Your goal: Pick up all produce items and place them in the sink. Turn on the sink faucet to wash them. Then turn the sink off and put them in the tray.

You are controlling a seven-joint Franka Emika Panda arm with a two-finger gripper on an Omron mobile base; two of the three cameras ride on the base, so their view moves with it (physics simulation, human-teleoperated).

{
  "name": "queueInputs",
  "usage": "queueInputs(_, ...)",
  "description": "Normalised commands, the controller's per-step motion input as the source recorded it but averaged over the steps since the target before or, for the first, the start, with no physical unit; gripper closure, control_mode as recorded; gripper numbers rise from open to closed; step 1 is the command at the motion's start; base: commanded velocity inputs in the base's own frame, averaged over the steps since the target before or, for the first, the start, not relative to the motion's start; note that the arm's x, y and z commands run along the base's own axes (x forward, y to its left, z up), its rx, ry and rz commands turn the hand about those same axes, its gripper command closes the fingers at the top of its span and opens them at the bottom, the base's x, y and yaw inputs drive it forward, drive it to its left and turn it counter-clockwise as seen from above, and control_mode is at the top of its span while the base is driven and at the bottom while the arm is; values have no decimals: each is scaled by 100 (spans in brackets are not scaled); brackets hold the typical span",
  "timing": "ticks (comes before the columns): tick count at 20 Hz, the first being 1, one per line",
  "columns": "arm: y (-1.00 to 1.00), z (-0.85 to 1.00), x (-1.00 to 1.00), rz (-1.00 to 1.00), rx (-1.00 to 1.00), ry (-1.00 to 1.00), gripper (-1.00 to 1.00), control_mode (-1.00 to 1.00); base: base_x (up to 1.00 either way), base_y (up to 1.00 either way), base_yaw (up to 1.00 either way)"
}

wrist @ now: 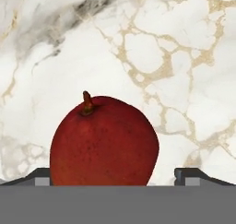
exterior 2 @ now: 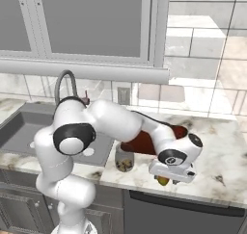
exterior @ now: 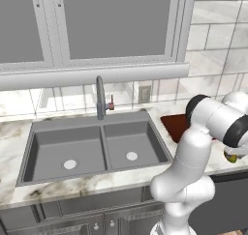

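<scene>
A red fruit (wrist: pixel 104 141) with a short brown stem lies on the marble counter (wrist: pixel 184 57), and we see it centred between the two dark finger tips of the gripper (wrist: pixel 113 176), whose jaws stand spread wide on either side of it, nothing yet grasped. We judge the hand is lowered this way to straddle the fruit before closing. From the right base view the fruit (exterior 2: pixel 163 181) peeks out under the gripper (exterior 2: pixel 170 178) near the counter's front edge, so a nudge could roll it off. Just behind lies the dark red-brown tray (exterior 2: pixel 140 144), and a small jar (exterior 2: pixel 124 162) stands beside the arm. The double-basin sink (exterior: pixel 46 147) sits well to the left, both basins bare, below the gooseneck faucet (exterior: pixel 100 96); we judge the way there is open.
</scene>
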Motion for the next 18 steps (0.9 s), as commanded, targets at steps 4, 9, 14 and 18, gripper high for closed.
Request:
queueInputs(4,0,20,0,0,-2,0,100,-100,0,0,0)
queueInputs(9,12,98,-44,6,-13,3,100,-100,0,0,0)
queueInputs(14,55,100,-42,14,-10,-14,100,-100,0,0,0)
queueInputs(18,100,100,-1,24,-9,-15,100,-100,0,0,0)
